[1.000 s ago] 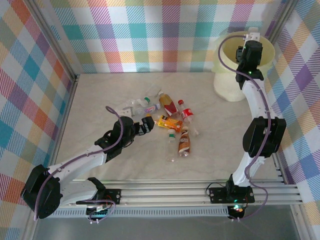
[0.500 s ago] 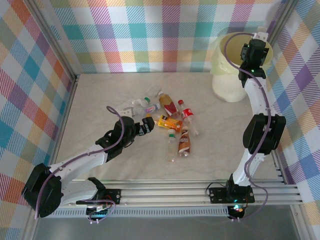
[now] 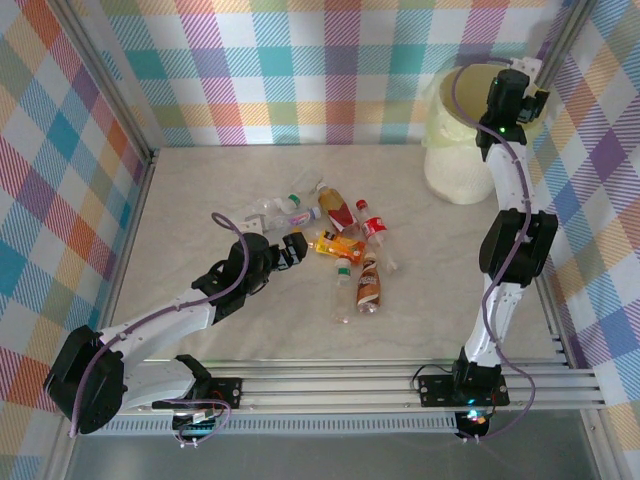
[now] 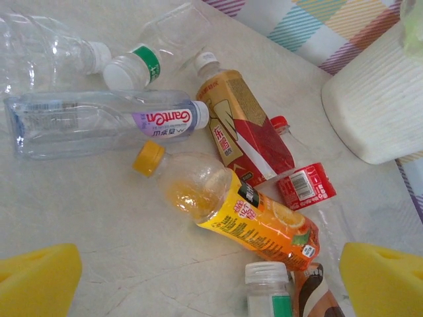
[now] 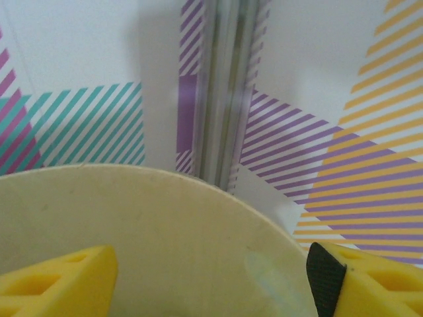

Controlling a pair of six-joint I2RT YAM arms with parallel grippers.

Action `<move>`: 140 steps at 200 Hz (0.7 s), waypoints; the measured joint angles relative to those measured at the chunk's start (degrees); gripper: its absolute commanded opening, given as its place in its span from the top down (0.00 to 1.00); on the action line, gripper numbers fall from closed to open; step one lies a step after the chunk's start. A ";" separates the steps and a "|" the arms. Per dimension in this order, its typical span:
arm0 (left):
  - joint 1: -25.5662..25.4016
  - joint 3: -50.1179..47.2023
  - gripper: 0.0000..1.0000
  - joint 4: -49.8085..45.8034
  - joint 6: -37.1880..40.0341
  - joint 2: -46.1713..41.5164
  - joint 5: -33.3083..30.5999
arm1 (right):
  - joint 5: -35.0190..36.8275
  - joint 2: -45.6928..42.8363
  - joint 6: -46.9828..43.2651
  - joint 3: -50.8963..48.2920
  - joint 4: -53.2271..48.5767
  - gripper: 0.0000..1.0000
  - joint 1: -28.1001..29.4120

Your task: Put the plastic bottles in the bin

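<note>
Since a second ago my right gripper (image 3: 520, 80) has swung farther out over the bin (image 3: 452, 160) and now hangs above its far rim, fingers spread and holding nothing. On the table (image 3: 200, 200) the plastic bottles (image 3: 340, 235) lie heaped mid-way, well apart from the bin. My left gripper (image 4: 211, 284) is the nearer one, wide open and empty. The orange-labelled bottle (image 4: 254, 214) lies just ahead, its long axis slanting across between the fingers, so I judge a wrist turn is needed.
</note>
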 measured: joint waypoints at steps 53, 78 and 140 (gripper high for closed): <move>-0.07 0.00 0.00 -0.09 -0.15 1.18 -0.81 | 0.87 -0.07 1.49 1.25 -2.32 0.11 0.07; -0.13 0.11 0.00 -1.40 -0.37 1.40 -1.29 | -2.29 -1.42 1.86 -0.28 -4.94 0.06 0.46; -0.13 4.55 0.00 -7.74 -1.40 3.08 -3.43 | -12.24 -13.00 2.56 -7.54 -12.50 0.00 3.63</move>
